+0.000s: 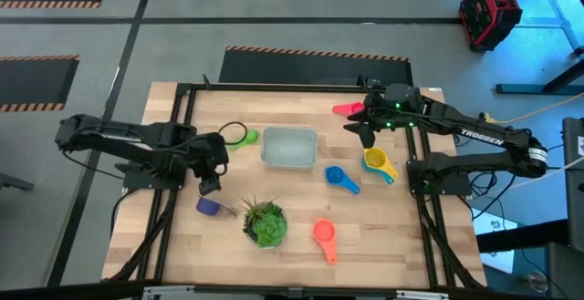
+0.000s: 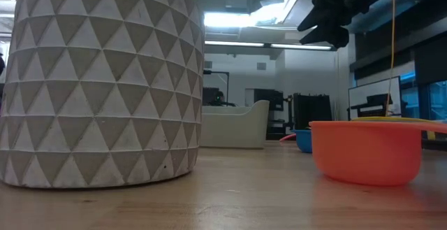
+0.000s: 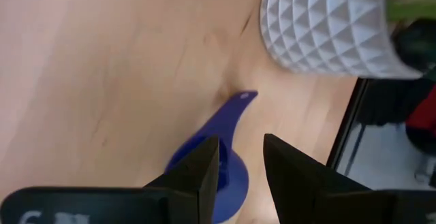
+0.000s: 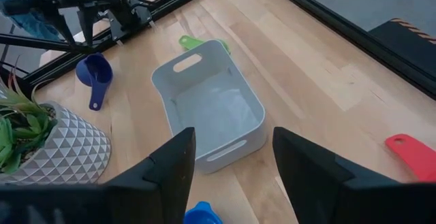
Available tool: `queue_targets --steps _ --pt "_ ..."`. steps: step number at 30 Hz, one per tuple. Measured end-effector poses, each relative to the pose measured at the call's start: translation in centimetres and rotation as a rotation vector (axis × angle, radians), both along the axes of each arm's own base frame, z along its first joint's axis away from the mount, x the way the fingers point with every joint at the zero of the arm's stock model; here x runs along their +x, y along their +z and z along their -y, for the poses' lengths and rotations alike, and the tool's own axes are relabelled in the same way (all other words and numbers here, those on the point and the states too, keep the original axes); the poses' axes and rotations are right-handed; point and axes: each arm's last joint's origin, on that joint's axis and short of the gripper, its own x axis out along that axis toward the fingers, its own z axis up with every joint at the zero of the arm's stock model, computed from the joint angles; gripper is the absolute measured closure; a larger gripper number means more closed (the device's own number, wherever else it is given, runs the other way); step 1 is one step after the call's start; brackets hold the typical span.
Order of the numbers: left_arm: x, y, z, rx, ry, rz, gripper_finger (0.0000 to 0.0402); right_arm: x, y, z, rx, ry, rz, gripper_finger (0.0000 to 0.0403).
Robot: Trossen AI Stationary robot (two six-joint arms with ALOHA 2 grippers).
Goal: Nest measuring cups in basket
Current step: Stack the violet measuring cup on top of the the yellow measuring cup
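Your left gripper point(image 1: 210, 186) is hovering over the purple cup point(image 1: 209, 206) near the desk's point(image 1: 401, 236) left edge, jaws parted with nothing between them. Your right gripper point(image 1: 367, 137) is hanging released near the far right corner, beside the pink cup point(image 1: 346, 109). The basket point(image 1: 290, 148) is sitting empty mid-desk toward the far edge, the green cup point(image 1: 243, 138) close to its left side. Blue point(image 1: 341, 178) and yellow point(image 1: 379, 163) cups are lying right of it; the orange-red cup point(image 1: 324, 236) and the plant pot point(image 1: 265, 223) are sitting near the front edge.

basket point(image 1: 290, 148) mid-table, measuring cups point(image 1: 343, 179) scattered around it, potted plant point(image 1: 265, 223) nearer the front edge
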Motion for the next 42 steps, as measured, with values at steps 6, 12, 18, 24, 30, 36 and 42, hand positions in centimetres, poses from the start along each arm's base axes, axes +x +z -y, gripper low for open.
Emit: queue_targets --steps 6,12,18,24,30,36,42 --pt "0.5 -1.3 0.2 -0.045 -0.075 -0.115 0.0292 0.0 0.0 0.0 0.0 0.0 0.0 0.0201" --pt "0.1 -1.9 0.3 -0.066 -0.185 -0.178 0.0292 0.0 0.0 0.0 0.0 0.0 0.0 0.0201" --pt "0.0 -2.0 0.3 -0.041 -0.241 -0.158 0.0292 0.0 -0.1 0.0 0.003 0.001 -0.008 0.0201" --pt "-0.6 -3.1 0.8 -0.023 -0.273 -0.203 0.0292 -0.1 -0.2 -0.1 0.008 0.0 -0.018 0.0201" --pt "-0.8 -3.9 1.3 -0.012 -0.328 -0.191 0.0292 -0.1 -0.2 -0.1 0.008 0.0 -0.018 0.0201" --pt "-0.7 -4.2 1.3 0.02 -0.334 -0.177 0.0292 -0.1 -0.2 -0.1 0.008 0.0 -0.018 0.0201" --pt "-0.4 -4.5 1.4 0.007 -0.341 -0.13 0.0292 -0.1 -0.2 -0.1 0.008 0.0 -0.019 0.0201"
